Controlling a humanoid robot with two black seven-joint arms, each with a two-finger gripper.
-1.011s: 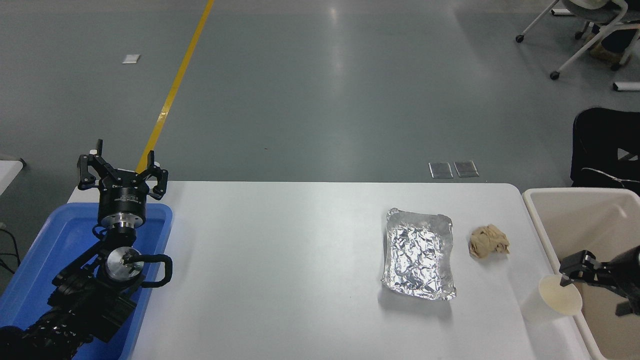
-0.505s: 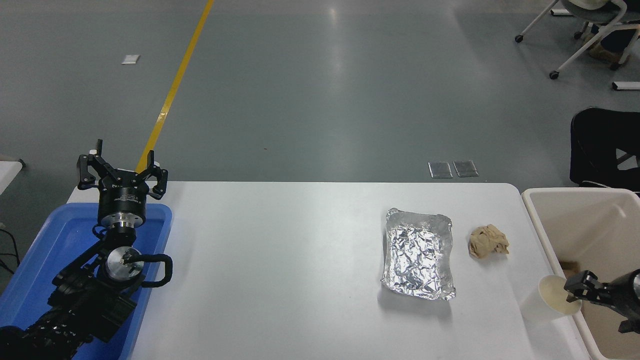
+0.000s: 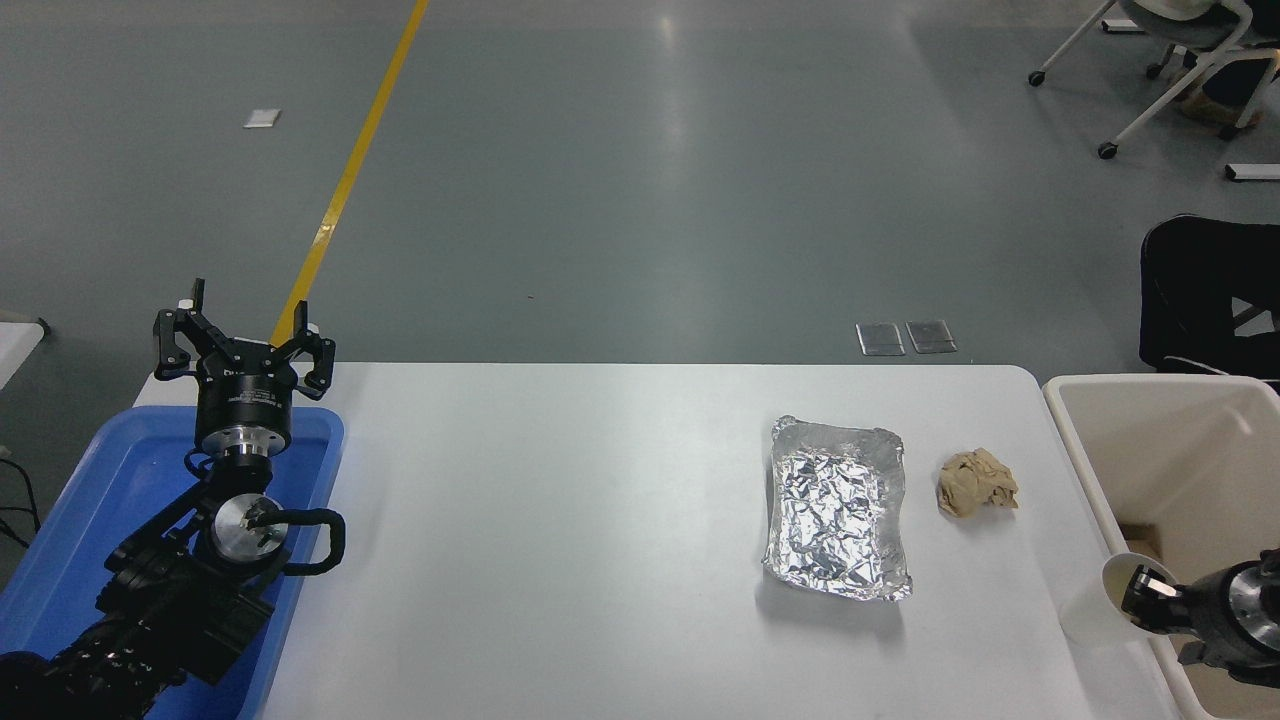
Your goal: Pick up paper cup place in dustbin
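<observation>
Over at the far left you have the left gripper parked above a blue tray, its fingers spread wide and nothing between them. The tray sits at the left edge of the white table.

Moving right across bare tabletop, you come to a crinkled foil tray, lying flat and empty. Just beside it on the right, not touching, is a crumpled brown paper ball.

Further right, near the table's right edge, is the paper cup. You see a small plain white cup with tapered sides, a cream inside and a thin rolled rim. It stands upright, its mouth facing up, so you look partly into it. It sits right against the rim of the dustbin, a large beige tub with a thick rounded rim standing at the table's right end.

Your right gripper comes in from the right edge over the bin. One finger reaches into the cup's mouth and the gripper appears closed on the cup's rim, though the other finger is hidden behind the cup wall.
</observation>
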